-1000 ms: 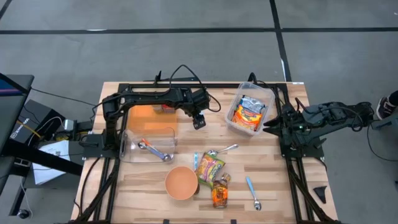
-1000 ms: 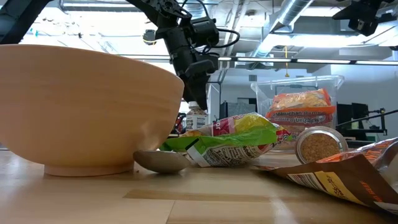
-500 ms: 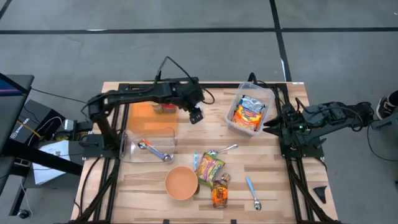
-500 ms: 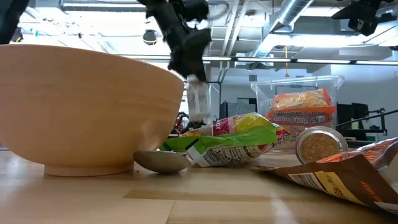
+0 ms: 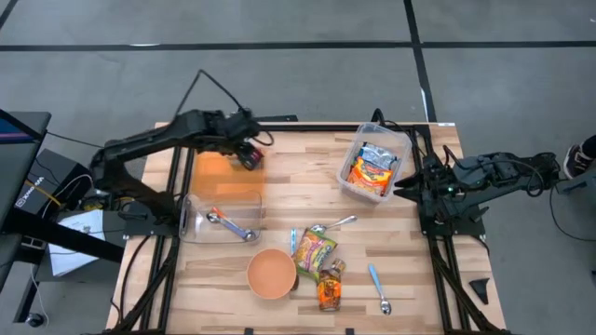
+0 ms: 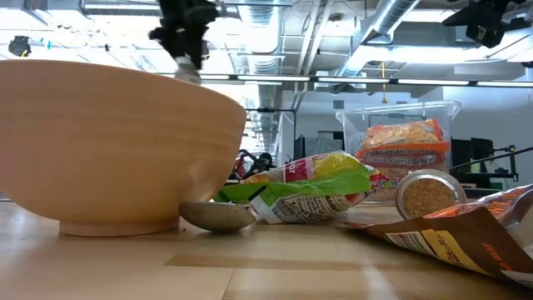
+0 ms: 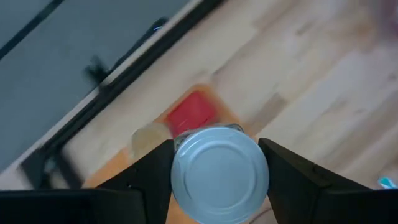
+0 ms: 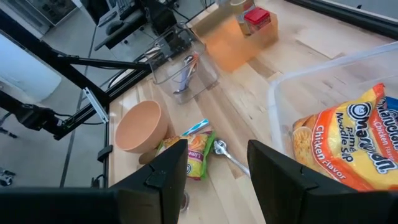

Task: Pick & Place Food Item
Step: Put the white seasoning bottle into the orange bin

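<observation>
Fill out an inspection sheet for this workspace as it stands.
Surface: wooden table, black frame.
Job's things: white-lidded jar held over the orange tray; noodle packets in clear bin.
Clutter: wooden bowl, snack packets, spoons, clear container holding utensils.
Grippers: left gripper shut on the jar, fingers at its sides; right gripper empty, at the table's right edge.
Cables: black loop above the left arm.
Surroundings: grey floor; desk with monitor at left, a person's shoe at right.

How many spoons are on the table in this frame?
4, possibly more hidden. One spoon lies in the clear container, one below the noodle tub, a blue-handled one at front right, another beside the green packet.
</observation>
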Controlling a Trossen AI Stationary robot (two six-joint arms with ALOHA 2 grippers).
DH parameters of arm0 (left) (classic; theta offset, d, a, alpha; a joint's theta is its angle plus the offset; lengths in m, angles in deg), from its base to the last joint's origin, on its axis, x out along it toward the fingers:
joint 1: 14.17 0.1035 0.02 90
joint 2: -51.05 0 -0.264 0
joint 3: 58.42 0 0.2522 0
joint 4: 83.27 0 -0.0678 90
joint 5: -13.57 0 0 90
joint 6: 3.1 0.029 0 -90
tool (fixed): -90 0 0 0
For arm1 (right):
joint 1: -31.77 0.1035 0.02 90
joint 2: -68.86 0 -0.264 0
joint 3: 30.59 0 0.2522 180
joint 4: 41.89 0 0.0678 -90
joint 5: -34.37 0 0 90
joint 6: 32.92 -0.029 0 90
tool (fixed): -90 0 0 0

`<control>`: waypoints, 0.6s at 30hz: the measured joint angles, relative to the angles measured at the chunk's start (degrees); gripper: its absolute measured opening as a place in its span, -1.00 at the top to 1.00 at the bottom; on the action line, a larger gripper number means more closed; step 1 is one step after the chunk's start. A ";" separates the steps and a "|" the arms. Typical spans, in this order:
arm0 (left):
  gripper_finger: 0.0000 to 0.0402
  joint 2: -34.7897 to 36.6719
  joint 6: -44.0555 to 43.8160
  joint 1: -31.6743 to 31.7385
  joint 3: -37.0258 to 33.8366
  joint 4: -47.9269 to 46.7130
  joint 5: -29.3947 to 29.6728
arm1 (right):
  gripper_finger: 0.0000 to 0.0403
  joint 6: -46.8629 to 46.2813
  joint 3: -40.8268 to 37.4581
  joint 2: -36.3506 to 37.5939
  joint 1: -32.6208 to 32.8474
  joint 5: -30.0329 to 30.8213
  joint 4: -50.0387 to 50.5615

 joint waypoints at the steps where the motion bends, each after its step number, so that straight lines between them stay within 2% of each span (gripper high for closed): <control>1: 0.02 0.89 -1.92 0.00 0.00 -1.65 0.92 | 0.19 0.01 0.00 0.00 -0.01 0.05 0.00; 11: 0.02 3.93 -18.62 0.90 -0.19 -13.20 6.65 | 0.19 0.45 0.00 0.00 0.00 0.29 0.44; 18: 0.02 5.36 -20.68 4.71 -10.14 -10.76 6.32 | 0.19 0.10 0.00 0.00 0.01 0.31 1.58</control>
